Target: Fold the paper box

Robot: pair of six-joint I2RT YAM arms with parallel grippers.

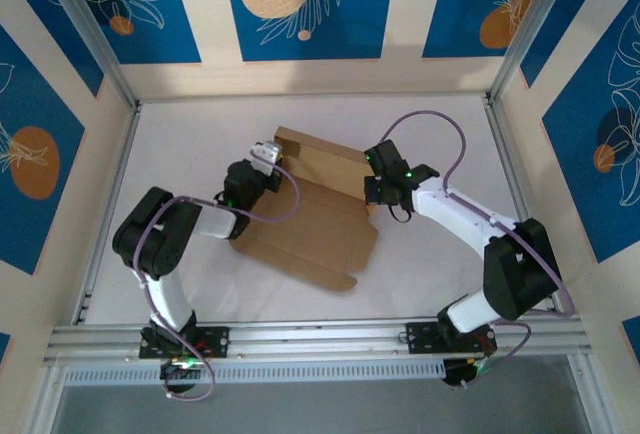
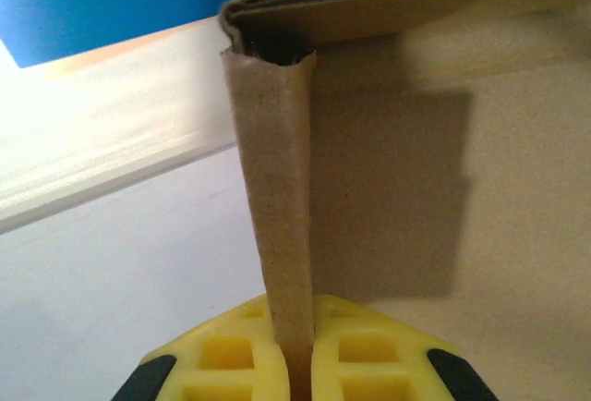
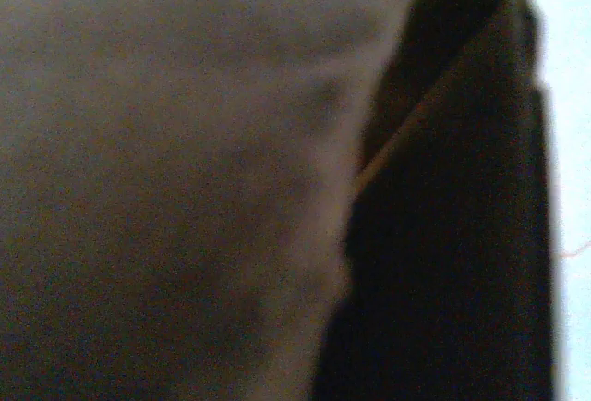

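The paper box is a brown cardboard sheet lying mid-table, with its far and right flaps raised. My left gripper is at the box's far left corner. In the left wrist view its yellow pads are shut on an upright flap seen edge-on, which meets a folded wall at the corner above. My right gripper sits on the raised right flap. The right wrist view is pressed against blurred cardboard with a dark fold on the right, and its fingers are hidden.
The white table is boxed in by metal frame posts and blue patterned walls. A metal rail runs along the near edge by both arm bases. Purple cables loop over both arms.
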